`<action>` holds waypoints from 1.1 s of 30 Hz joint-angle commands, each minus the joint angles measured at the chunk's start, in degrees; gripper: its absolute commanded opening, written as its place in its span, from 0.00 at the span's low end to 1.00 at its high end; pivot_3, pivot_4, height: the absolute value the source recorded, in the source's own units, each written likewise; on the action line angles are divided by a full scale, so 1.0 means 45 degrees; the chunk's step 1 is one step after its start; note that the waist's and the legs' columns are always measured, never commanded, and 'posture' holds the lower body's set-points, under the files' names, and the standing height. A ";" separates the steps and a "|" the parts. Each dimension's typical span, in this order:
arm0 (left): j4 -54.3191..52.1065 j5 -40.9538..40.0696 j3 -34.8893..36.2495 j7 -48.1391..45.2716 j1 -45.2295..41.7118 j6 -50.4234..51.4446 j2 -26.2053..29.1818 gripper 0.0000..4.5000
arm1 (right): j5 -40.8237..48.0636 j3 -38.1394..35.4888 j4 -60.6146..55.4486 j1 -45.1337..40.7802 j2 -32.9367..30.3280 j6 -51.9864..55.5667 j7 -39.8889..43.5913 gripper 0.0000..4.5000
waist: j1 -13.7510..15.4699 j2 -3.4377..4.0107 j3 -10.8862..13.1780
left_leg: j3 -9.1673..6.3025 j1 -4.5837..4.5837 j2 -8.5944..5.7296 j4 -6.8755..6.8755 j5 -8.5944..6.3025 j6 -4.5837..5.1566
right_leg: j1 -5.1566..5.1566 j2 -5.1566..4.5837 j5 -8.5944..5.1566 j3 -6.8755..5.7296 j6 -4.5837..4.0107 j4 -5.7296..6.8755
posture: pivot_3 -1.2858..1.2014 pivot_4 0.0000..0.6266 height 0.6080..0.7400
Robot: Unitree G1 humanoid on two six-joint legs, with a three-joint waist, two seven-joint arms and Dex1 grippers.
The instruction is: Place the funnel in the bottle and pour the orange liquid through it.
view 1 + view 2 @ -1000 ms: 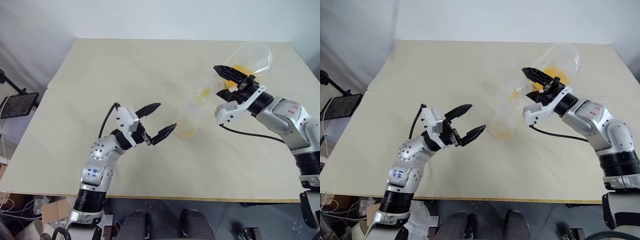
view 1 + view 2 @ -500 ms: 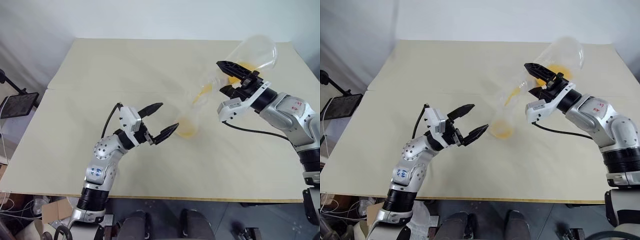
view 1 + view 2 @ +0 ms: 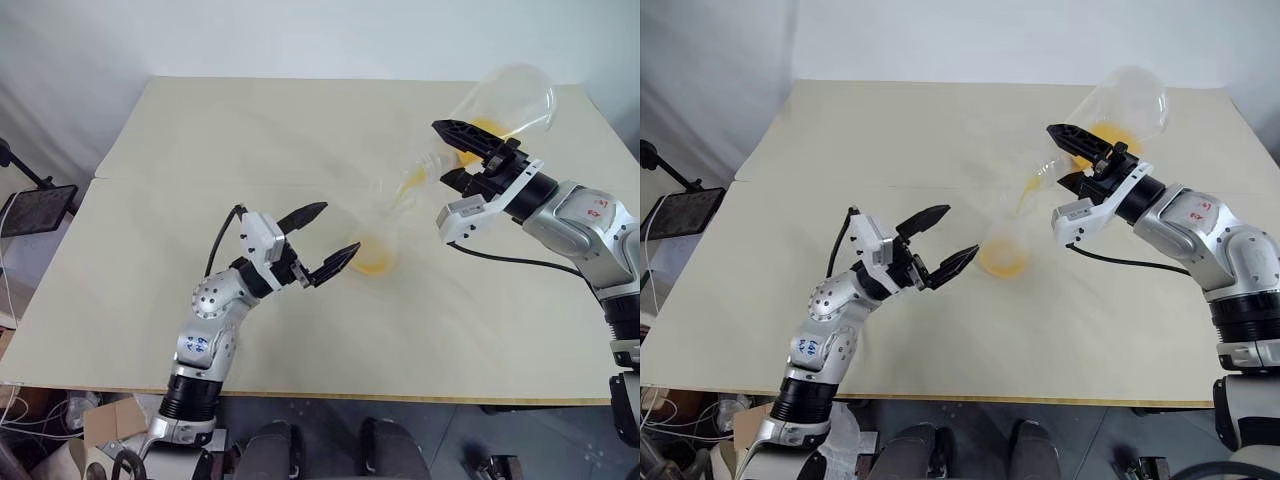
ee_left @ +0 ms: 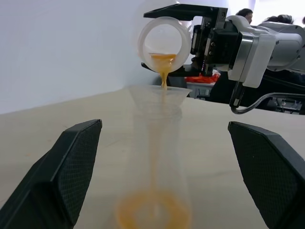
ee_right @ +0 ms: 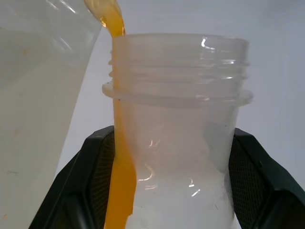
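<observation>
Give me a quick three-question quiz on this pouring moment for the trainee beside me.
1. True or false: the left hand is shut on the clear tapering plastic bottle.
2. What does the right hand hold? A) a small clear plastic funnel B) a large clear wide-bottomed flask C) nothing
3. Fill in: the translucent orange liquid falls from the flask's mouth into the ____ seated in the bottle's neck.

Key:
1. False: its fingers stand open on either side of the bottle, apart from it.
2. B, the large clear wide-bottomed flask, gripped at its neck and tilted.
3. The small clear plastic funnel; orange has pooled in the bottle's base.
</observation>
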 commanded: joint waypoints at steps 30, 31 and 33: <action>-0.0038 0.0085 -0.0072 0.0064 -0.0141 -0.0362 -0.0258 1.00 | -0.0234 -0.0041 0.0165 -0.0787 -0.0482 -0.0300 -0.0271 0.63 | -0.0002 0.0000 0.0000 | 0.0000 -0.0001 0.0000 0.0000 0.0000 0.0000 | 0.0000 0.0000 0.0000 -0.0001 0.0000 -0.0002 | 0.52 0.24 1.00; -0.0031 0.0083 -0.0069 0.0059 -0.0146 -0.0363 -0.0264 1.00 | -0.0256 -0.0035 0.0189 -0.0820 -0.0481 -0.0281 -0.0270 0.63 | -0.0003 0.0000 0.0000 | 0.0000 -0.0001 0.0000 0.0000 0.0000 0.0000 | 0.0000 0.0000 0.0000 0.0000 0.0000 -0.0002 | 0.52 0.24 1.00; -0.0013 0.0086 -0.0062 0.0056 -0.0164 -0.0370 -0.0276 1.00 | -0.0296 -0.0028 0.0214 -0.0858 -0.0475 -0.0284 -0.0281 0.63 | -0.0008 0.0000 0.0000 | 0.0000 0.0000 0.0001 0.0000 0.0000 0.0000 | 0.0000 0.0000 0.0000 -0.0001 0.0000 -0.0002 | 0.52 0.24 1.00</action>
